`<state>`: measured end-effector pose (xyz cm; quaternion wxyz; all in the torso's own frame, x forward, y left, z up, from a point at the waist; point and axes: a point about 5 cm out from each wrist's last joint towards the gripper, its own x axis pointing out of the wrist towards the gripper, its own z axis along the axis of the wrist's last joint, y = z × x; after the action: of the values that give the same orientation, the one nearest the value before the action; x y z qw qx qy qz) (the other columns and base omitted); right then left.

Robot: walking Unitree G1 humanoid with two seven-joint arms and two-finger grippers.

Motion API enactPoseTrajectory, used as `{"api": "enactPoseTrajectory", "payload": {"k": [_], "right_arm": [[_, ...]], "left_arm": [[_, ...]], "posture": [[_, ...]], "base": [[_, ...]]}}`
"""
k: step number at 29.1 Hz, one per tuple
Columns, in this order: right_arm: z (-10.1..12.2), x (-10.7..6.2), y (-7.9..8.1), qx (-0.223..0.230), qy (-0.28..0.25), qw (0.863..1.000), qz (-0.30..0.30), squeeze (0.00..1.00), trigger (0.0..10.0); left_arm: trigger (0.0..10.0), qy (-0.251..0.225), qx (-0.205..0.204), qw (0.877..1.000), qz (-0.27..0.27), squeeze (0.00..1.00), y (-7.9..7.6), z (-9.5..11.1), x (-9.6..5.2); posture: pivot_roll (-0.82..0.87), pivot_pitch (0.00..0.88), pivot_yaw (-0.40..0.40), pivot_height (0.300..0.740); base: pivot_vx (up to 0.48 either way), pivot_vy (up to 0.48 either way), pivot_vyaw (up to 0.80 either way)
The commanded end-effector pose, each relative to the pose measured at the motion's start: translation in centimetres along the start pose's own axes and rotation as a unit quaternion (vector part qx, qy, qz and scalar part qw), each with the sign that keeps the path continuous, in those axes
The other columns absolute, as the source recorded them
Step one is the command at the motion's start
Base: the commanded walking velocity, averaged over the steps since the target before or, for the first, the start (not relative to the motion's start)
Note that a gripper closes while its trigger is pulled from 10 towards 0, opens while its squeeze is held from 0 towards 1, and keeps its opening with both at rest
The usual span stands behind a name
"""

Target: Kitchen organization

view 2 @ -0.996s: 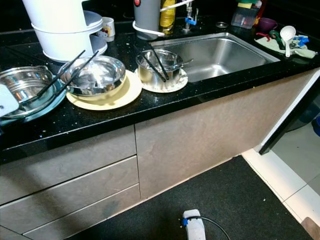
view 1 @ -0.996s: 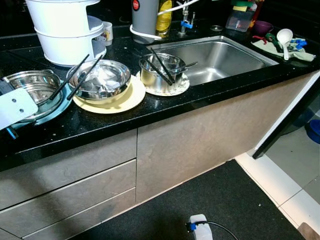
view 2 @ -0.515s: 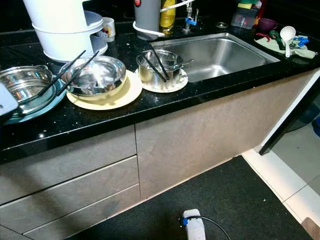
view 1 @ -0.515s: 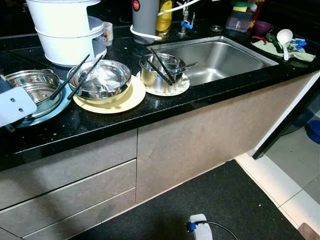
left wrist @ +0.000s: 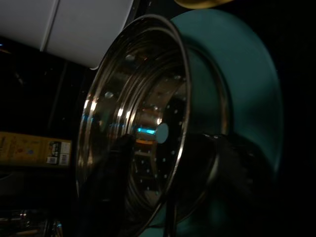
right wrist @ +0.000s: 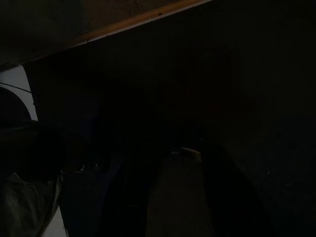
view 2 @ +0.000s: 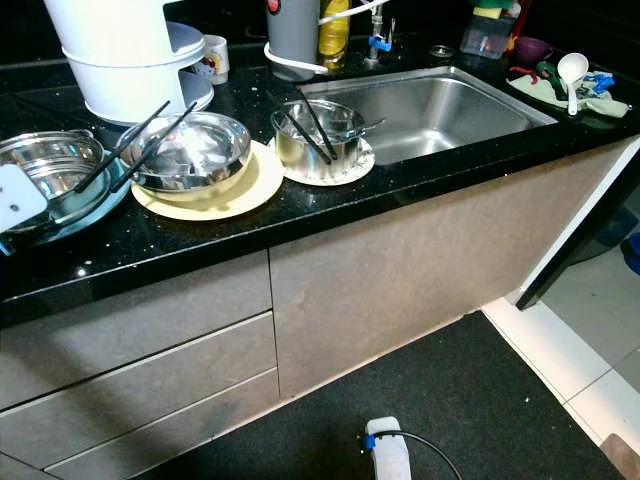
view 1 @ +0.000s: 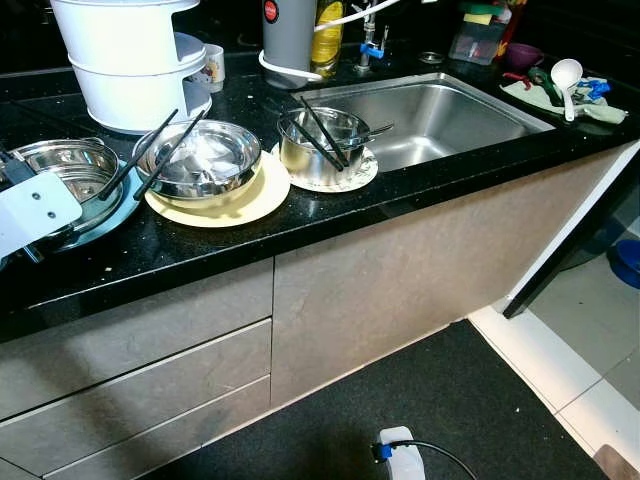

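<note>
On the black bench [view 1: 330,215], far left, the left hand [view 1: 30,215] hovers at the perforated steel bowl [view 1: 70,170] on its teal plate [left wrist: 247,84] — whether clenched or released, I cannot tell. Right arm hangs idle — dark.

Head views are sharp and evenly lit, with glare on the steel bowls [view 1: 200,160]; both wrist views are murky.
</note>
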<state>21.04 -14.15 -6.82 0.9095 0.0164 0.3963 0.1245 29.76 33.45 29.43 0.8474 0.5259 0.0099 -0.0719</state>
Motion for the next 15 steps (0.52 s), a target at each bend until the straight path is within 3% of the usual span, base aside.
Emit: {"api": "enactPoseTrajectory", "payload": {"k": [1,15], "right_arm": [[-0.92,-0.21,-0.12,0.006,0.017,1.0,-0.004,0.0,10.0],[-0.72,-0.16,-0.18,0.004,0.016,1.0,-0.003,0.0,10.0]], "left_arm": [[0.0,-0.004,-0.003,1.0,-0.019,0.0,-0.46,-0.04,0.33],[0.0,-0.001,-0.002,0.999,-0.041,0.0,-0.52,-0.28,0.55]], "posture": [[-0.01,0.148,-0.059,0.74],[-0.01,0.145,-0.065,0.74]], "base": [[0.0,0.0,0.0],[0.0,0.0,0.0]]}}
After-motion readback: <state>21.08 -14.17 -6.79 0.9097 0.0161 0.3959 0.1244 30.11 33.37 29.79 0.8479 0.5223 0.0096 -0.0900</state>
